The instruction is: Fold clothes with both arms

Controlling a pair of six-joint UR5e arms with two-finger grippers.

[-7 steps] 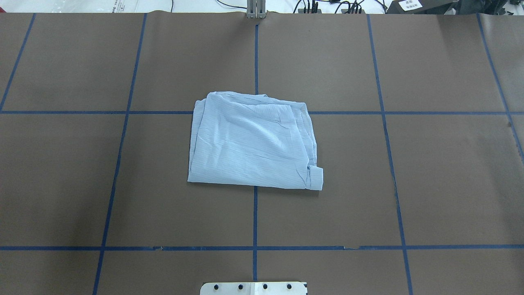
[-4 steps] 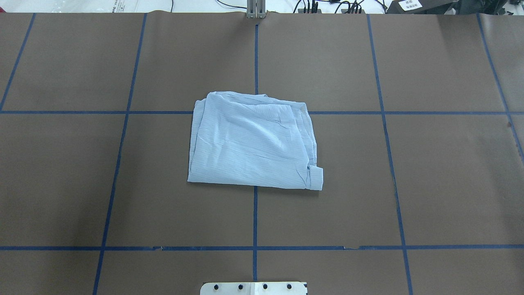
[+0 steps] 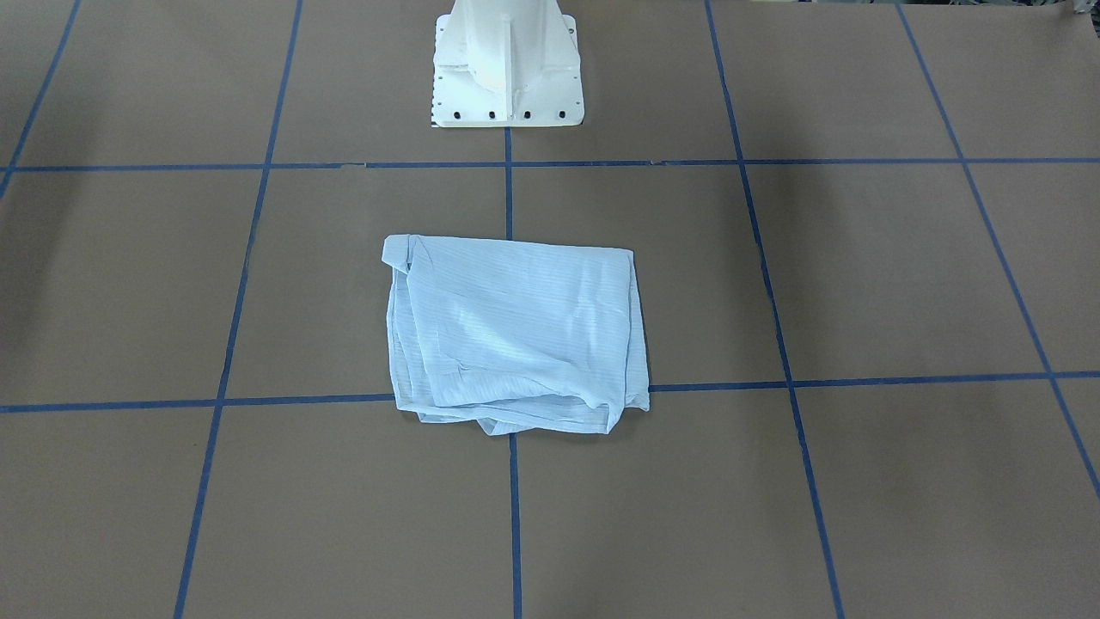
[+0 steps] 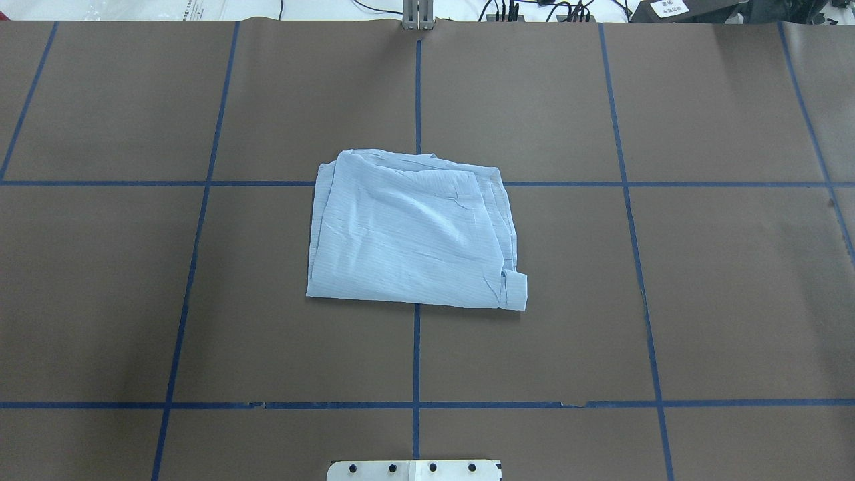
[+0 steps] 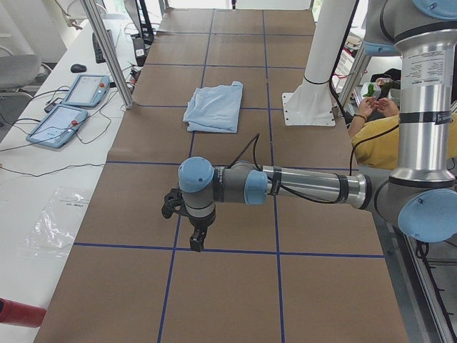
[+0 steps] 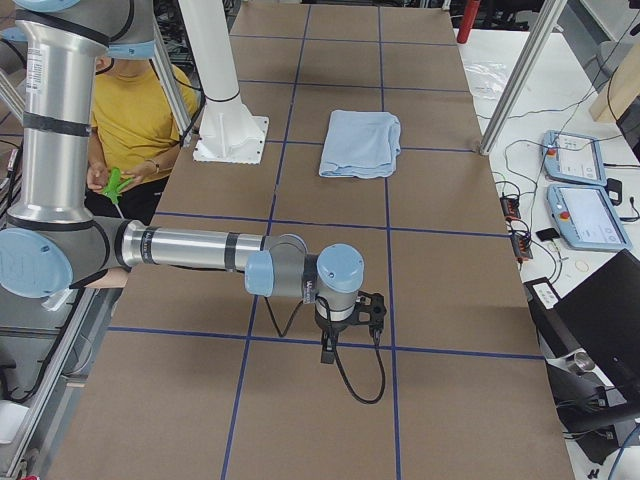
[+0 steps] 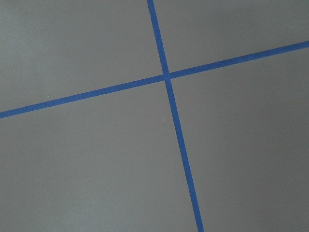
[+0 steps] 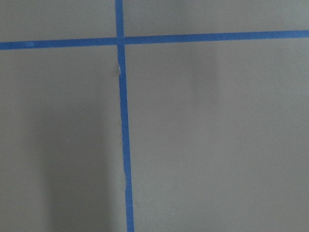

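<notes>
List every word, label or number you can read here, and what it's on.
None legible.
White label on the dark box: print too small.
Plastic bag on the side bench: print blurred.
Shirt: no text shows.

You see the pale blue shirt (image 4: 411, 234) folded into a rough rectangle, flat on the brown counter (image 4: 701, 300) across a crossing of blue tape lines (image 4: 416, 354), a small tab (image 4: 514, 288) at its near right corner.

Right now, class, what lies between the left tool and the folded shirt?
Between left tool and shirt: only bare table, crossed by one blue tape line; exterior left view shows it.
</notes>
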